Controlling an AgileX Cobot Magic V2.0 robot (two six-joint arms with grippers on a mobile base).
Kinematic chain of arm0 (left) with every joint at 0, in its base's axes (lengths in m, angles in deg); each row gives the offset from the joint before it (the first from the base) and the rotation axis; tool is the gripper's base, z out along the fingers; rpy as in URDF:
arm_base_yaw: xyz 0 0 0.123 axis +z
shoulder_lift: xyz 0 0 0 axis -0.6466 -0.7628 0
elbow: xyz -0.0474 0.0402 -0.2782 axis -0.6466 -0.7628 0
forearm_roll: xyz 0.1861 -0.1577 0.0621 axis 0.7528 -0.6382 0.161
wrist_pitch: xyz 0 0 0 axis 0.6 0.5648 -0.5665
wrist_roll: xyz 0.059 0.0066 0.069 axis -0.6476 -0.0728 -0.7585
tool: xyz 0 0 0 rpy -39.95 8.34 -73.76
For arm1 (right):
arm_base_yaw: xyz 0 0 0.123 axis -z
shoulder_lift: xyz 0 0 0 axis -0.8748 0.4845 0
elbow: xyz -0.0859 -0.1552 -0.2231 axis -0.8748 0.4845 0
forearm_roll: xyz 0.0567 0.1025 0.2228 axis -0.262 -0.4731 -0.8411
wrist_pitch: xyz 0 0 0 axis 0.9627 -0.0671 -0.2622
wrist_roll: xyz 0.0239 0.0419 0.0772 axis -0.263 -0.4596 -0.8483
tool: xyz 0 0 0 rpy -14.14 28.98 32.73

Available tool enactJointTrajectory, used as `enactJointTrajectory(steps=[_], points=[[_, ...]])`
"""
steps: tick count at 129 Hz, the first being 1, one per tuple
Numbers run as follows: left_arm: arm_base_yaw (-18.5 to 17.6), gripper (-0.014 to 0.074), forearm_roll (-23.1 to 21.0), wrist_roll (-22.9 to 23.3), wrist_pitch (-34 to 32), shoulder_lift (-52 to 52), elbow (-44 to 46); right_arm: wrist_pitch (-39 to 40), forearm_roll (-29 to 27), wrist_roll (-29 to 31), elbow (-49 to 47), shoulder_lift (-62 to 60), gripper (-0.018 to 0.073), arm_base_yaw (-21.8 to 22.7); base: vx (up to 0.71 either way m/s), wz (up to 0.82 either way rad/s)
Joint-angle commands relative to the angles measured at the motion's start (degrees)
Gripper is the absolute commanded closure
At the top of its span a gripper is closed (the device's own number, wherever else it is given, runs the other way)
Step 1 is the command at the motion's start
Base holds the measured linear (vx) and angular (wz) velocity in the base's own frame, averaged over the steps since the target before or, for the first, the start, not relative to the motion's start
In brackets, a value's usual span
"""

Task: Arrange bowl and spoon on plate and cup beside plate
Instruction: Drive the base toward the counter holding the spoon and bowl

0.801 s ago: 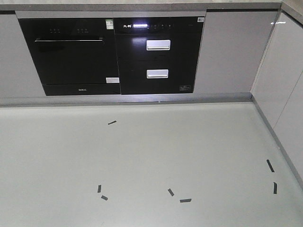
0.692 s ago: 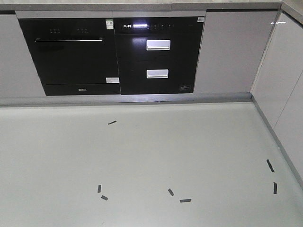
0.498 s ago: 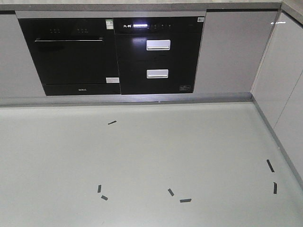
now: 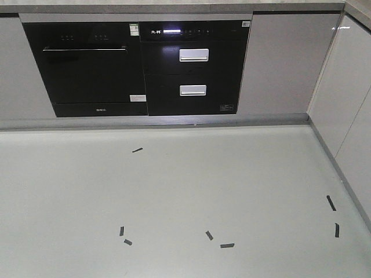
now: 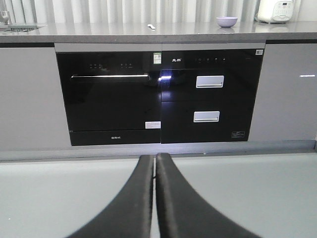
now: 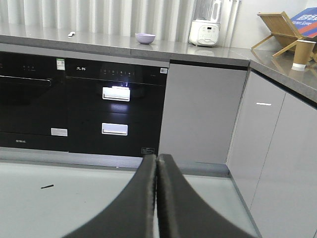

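Note:
Far off on the grey countertop sits the lavender bowl (image 5: 227, 21) (image 6: 145, 37). To its left on the same counter lies the small pale spoon (image 5: 151, 27) (image 6: 72, 34). The brown paper cup (image 6: 302, 54) stands on the right-hand counter beside a wooden stand. The plate is out of view. My left gripper (image 5: 155, 157) is shut and empty, low over the floor, well short of the counter. Likewise my right gripper (image 6: 157, 157) is shut on nothing. The front view shows neither gripper and none of the task's objects.
A black oven (image 4: 87, 66) and a black drawer unit (image 4: 194, 69) sit under the counter. White cabinets (image 4: 348, 110) line the right side. Black tape marks (image 4: 227, 245) dot the grey floor. A white rice cooker and a wooden stand (image 6: 277, 29) sit on the counter.

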Motion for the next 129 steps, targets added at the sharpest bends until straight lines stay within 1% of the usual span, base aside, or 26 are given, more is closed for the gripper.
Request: enactJointTrajectory(steps=[1, 61, 129], points=[[0.0, 0.0603, -0.1, 0.4, -3.9, 0.9, -0.7, 3.9, 0.2, 0.5, 0.3, -0.2, 0.0561, 0.2, 0.00, 0.00], [0.0, 0.0603, -0.1, 0.4, -3.9, 0.9, -0.7, 3.9, 0.2, 0.5, 0.3, -0.2, 0.0561, 0.2, 0.03, 0.00], [0.0, 0.0603, -0.1, 0.4, -3.9, 0.9, -0.7, 3.9, 0.2, 0.5, 0.3, -0.2, 0.0561, 0.2, 0.15, 0.06]])
